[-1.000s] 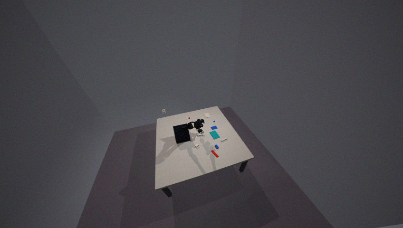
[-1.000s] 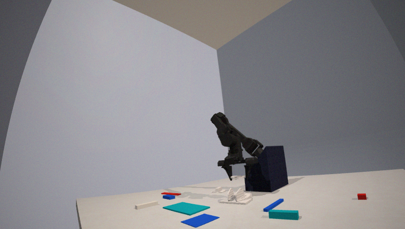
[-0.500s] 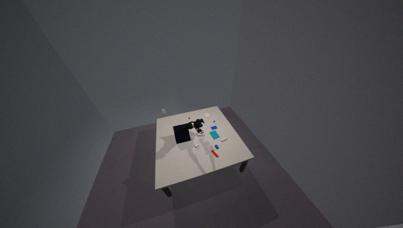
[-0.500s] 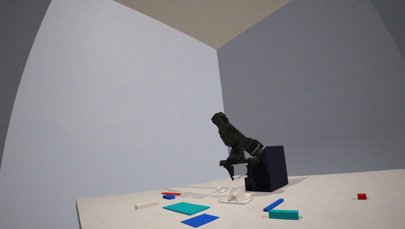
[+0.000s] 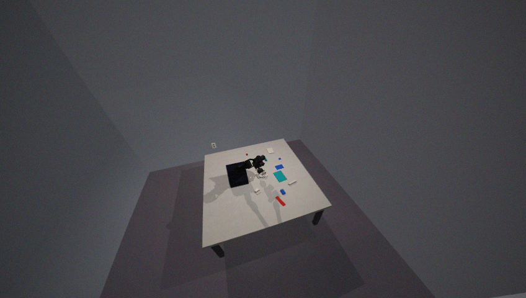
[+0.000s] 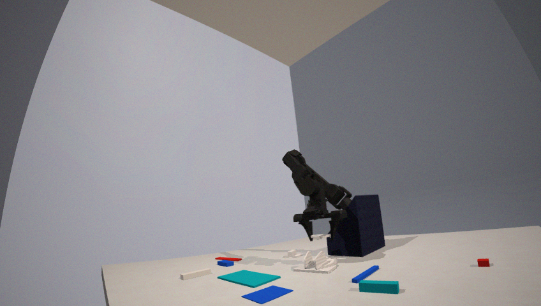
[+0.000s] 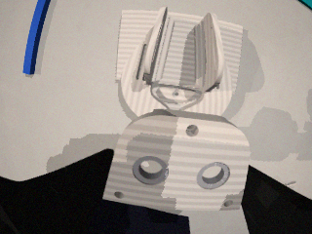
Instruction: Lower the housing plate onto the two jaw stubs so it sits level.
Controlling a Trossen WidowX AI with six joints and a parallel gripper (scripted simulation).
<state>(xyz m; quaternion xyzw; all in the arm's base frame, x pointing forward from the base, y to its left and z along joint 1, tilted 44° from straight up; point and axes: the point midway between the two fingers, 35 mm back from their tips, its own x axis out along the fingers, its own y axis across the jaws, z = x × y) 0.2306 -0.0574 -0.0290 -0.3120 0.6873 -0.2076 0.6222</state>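
My gripper point(image 6: 320, 228) is shut on the white housing plate point(image 7: 178, 163), a flat piece with two round holes. It holds the plate level in the air, above the table. The plate also shows as a thin white slab between the fingers in the exterior view point(image 6: 319, 236). The white base with the two upright jaws point(image 7: 182, 58) lies on the table below and just ahead of the plate. It also shows in the exterior view point(image 6: 316, 262). The plate is apart from the jaws. In the top view the arm point(image 5: 256, 164) is small and dark.
A dark blue block point(image 6: 356, 225) stands right behind the gripper. A teal plate point(image 6: 248, 277), a blue plate point(image 6: 266, 293), a blue bar point(image 6: 365, 273), a teal block point(image 6: 378, 286), a white bar point(image 6: 195, 273) and a red cube point(image 6: 482, 262) lie around the base.
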